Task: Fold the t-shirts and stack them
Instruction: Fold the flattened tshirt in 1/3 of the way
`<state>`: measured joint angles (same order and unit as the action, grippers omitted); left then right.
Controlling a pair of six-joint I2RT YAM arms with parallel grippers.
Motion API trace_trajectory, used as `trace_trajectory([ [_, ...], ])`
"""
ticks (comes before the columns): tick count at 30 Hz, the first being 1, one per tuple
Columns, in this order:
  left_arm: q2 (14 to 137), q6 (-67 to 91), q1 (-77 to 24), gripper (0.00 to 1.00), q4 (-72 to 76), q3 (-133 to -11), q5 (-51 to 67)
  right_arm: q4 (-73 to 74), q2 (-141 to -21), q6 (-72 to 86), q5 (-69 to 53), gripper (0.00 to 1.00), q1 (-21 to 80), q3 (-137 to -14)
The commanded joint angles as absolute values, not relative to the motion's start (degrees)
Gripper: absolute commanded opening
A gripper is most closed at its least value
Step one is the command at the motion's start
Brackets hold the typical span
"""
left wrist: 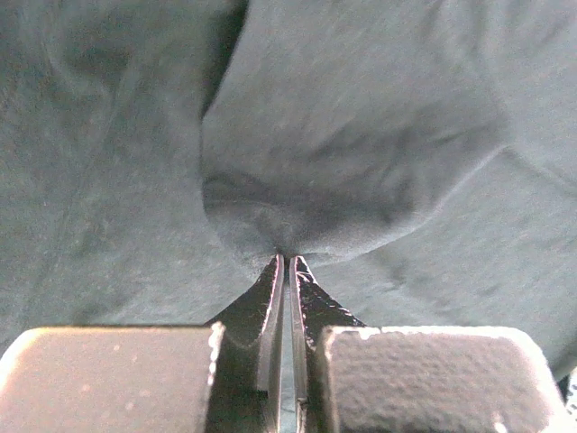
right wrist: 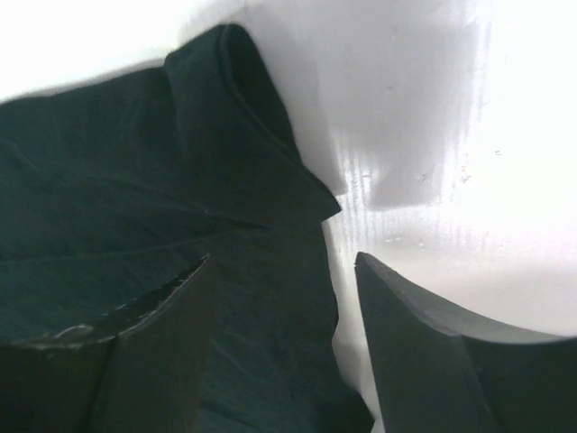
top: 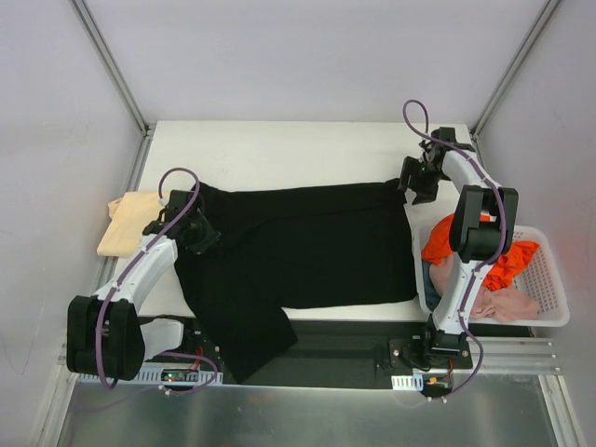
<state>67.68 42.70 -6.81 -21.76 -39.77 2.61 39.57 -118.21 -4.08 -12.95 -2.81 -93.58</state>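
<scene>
A large black t-shirt (top: 298, 251) lies spread across the white table, one part hanging over the near edge. My left gripper (top: 198, 233) is at its left side, shut on a pinched fold of the black cloth (left wrist: 297, 225). My right gripper (top: 419, 183) is open at the shirt's far right corner; in the right wrist view its jaws straddle the cloth edge (right wrist: 270, 225) without closing on it. A folded pale tan t-shirt (top: 130, 223) lies at the table's left edge. Orange (top: 466, 244) and pink (top: 503, 303) shirts sit in the basket.
A white mesh basket (top: 557, 298) stands at the right near corner of the table. Metal frame posts rise at the back corners. The bare white table top (top: 279, 149) extends behind the black shirt.
</scene>
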Motion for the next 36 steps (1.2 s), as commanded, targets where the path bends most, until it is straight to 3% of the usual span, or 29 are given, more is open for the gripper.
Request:
trace_trajectory([
  [1, 65.65, 41.22, -7.12, 0.0, -22.15, -44.2, -0.95, 42.72, -118.74, -12.91, -18.0, 0.63, -3.08, -96.06],
  [19, 69.43, 40.17, -6.86, 0.0, -22.15, -54.49, -5.71, 45.62, -126.38, -14.94, -18.45, 0.59, -2.2, -102.57],
  [29, 69.87, 39.55, -6.33, 0.0, -22.15, -55.46, -5.89, 42.8, -123.58, -12.57, -16.88, 0.25, -2.2, -101.95],
  [36, 69.44, 38.94, -6.24, 0.0, -22.06, -55.99, -6.24, 43.33, -122.52, -11.95, -14.77, 0.16, -2.11, -101.95],
])
